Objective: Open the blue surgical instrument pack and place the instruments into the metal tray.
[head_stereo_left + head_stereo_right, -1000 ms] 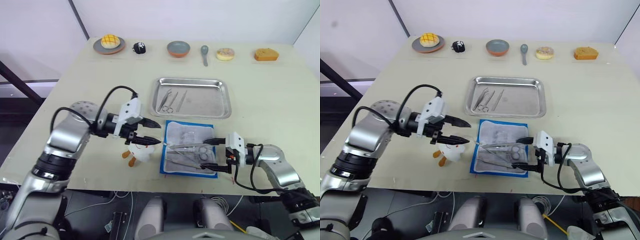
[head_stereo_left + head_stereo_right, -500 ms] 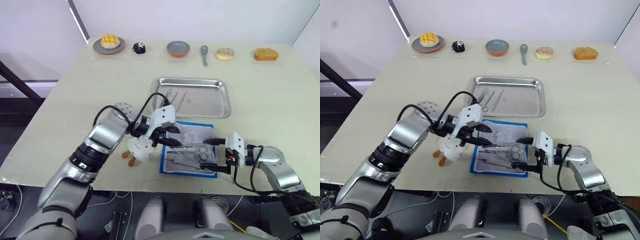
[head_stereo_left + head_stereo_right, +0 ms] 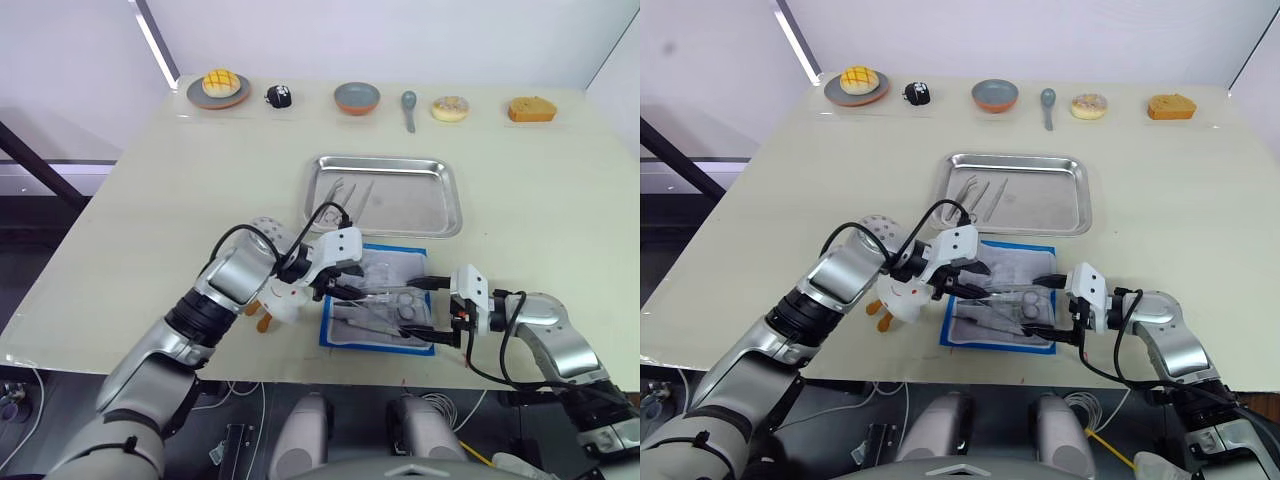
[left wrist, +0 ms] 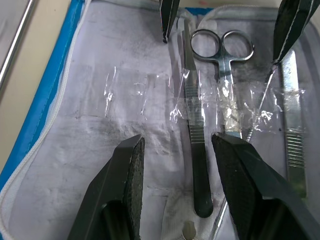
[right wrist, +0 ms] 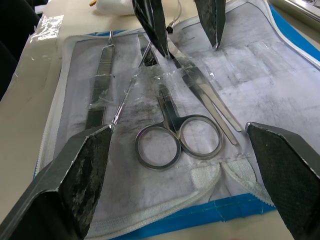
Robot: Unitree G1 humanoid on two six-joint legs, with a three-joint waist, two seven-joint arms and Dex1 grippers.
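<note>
You're mid-reach: your left end effector point(image 3: 352, 286), part open and empty, hangs over the pack point(image 3: 378, 297), so lower it around the tweezers point(image 4: 194, 145) beside the scissors point(image 4: 223, 65).

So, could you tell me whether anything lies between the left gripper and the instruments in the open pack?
Nothing solid: the left gripper hangs open just above the instruments, which lie under clear pocket strips in the pack.

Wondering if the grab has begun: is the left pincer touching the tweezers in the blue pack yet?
Apart. In the left wrist view the left pincer is open, its fingers either side of the tweezers with pack lining showing between them.
</note>
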